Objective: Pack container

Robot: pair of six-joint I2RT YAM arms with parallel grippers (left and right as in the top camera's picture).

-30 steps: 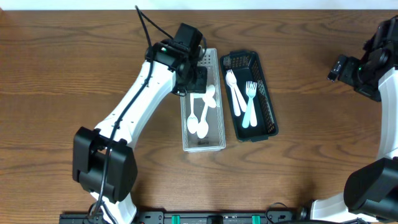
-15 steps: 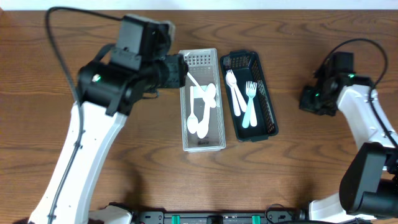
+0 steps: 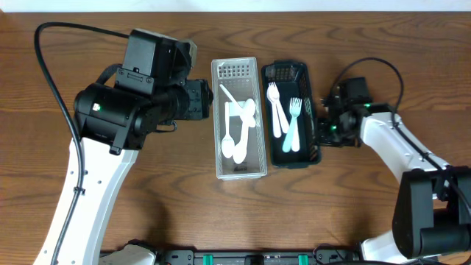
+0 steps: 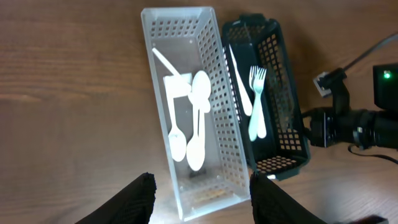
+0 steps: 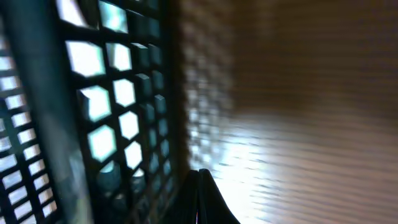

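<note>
A white perforated basket [image 3: 218, 118] holds white plastic spoons [image 3: 237, 140]. Right beside it, a black mesh basket [image 3: 294, 162] holds white forks [image 3: 293, 129]. My left gripper [image 4: 202, 186] hovers open high above the white basket [image 4: 152, 43], with nothing between its fingers. The spoons [image 4: 198, 124] and forks [image 4: 256, 106] show below it. My right gripper [image 3: 321, 136] sits low at the black basket's right wall. Its fingertips [image 5: 200, 180] are pressed together, empty, right next to the mesh wall [image 5: 118, 124].
Both baskets stand side by side on a brown wooden table [image 3: 368, 213]. The right arm [image 4: 354, 127] and its cable lie to the right of the black basket [image 4: 292, 143]. The left arm's body [image 3: 118, 110] hangs over the table left of the white basket.
The right arm has swung in from the far right to the black basket's right wall and its jaws have shut. The left arm has pulled back to the left, off the white basket.
</note>
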